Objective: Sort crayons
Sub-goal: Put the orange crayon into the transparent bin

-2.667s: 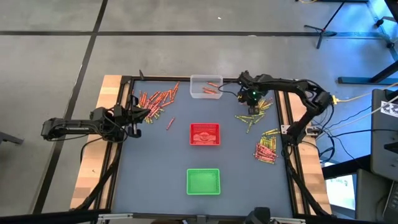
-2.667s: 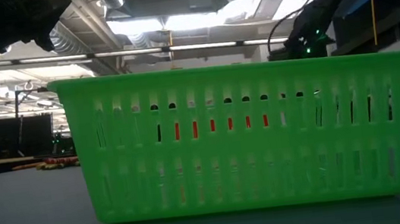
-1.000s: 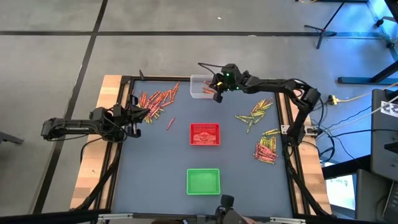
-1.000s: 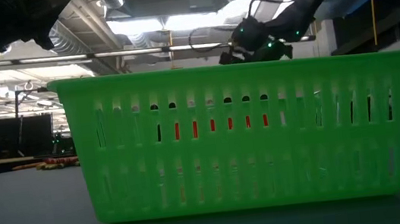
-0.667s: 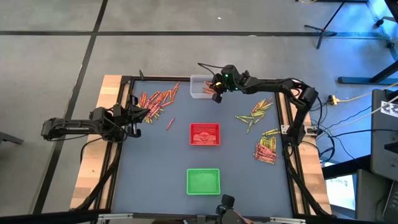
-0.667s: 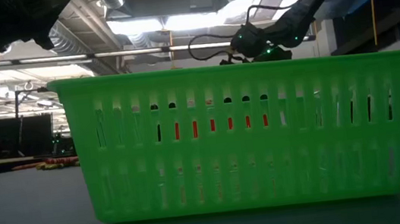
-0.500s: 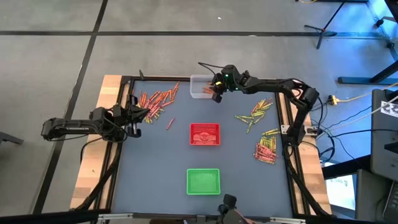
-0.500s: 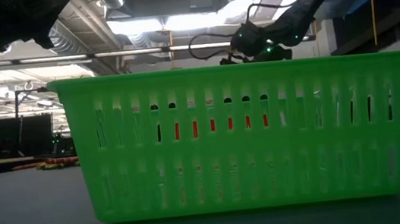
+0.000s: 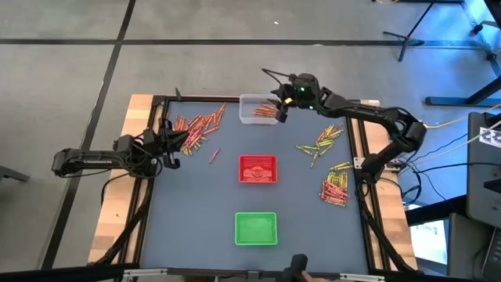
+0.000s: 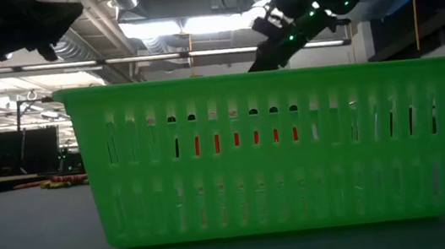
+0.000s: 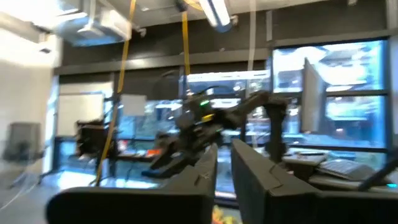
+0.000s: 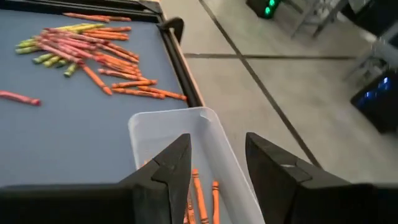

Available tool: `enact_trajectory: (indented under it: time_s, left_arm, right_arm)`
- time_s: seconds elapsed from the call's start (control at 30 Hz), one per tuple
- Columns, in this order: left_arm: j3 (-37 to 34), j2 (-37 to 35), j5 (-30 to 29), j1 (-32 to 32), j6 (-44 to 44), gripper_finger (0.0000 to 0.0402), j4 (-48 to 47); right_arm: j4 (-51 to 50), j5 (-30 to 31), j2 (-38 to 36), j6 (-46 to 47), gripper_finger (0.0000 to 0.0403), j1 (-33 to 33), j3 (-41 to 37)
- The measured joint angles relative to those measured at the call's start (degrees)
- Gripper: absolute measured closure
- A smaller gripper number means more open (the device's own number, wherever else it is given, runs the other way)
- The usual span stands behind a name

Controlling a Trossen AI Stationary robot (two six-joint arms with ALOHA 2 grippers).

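High view: right gripper (image 9: 280,111) hangs at the right-hand edge of the clear tray (image 9: 252,102) near the far rail of the surface (image 9: 203,204), arm reaching in from the right side. Right wrist view shows its fingers (image 12: 174,168) parted by a moderate gap, nothing between them, poised over the tray's rim. Orange crayons (image 12: 200,198) lie inside the tray directly under the gap, long axes running roughly along the tray's length, parallel to each other.

Beyond the tray, on the left half of the surface near the far rail, a loose pile of crayons (image 9: 197,125) is scattered, mostly orange and red, with a few yellow-green at the pile's left end. Most of their long axes run diagonally, rising toward the far rail on the right. One red crayon (image 9: 213,156) lies alone, apart from the pile, toward the red tray (image 9: 257,169).

Right of the clear tray: a small scatter of yellow-green and orange crayons (image 9: 321,144), axes mixed but mostly diagonal. Nearer the right rail, a tighter bunch of red and yellow crayons (image 9: 336,186), lying roughly parallel, side by side.

Red tray sits mid-surface; green tray (image 9: 256,228) nearer the front edge, filling the low view.

Left gripper (image 9: 174,141) rests at the left edge, just beside the big pile; left wrist view shows its fingers (image 11: 258,180) slightly apart, holding nothing.
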Motion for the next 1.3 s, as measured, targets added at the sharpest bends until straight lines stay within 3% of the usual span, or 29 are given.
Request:
enact_trajectory:
  time_s: [0.27, 0.53, 0.83, 1.1, 1.3]
  left_arm:
    - [5.5, 5.3, -7.9, 0.0, 0.9, 0.0298, -9.2]
    - [16.8, 16.8, -12.1, 1.8, -3.8, 0.0294, -24.5]
    - [27.2, 29.9, -12.8, 5.9, -7.5, 0.0294, -36.6]
    - [36.6, 45.4, -4.5, 15.4, -10.8, 0.0294, -48.5]
    - [42.5, 57.1, 1.1, 20.6, -11.3, 0.0294, -55.8]
  right_arm:
    - [7.6, 0.2, -10.2, -1.9, 0.0252, 3.9, -11.1]
    - [14.2, 0.2, -19.3, 0.4, 0.0252, 8.3, -21.2]
    - [17.8, 0.2, -21.8, 2.6, 0.0252, 13.1, -25.7]
    - [18.5, 0.6, -21.8, 5.7, 0.0252, 19.4, -26.0]
    - [18.2, 5.3, -21.8, 5.7, 0.0252, 24.1, -26.0]
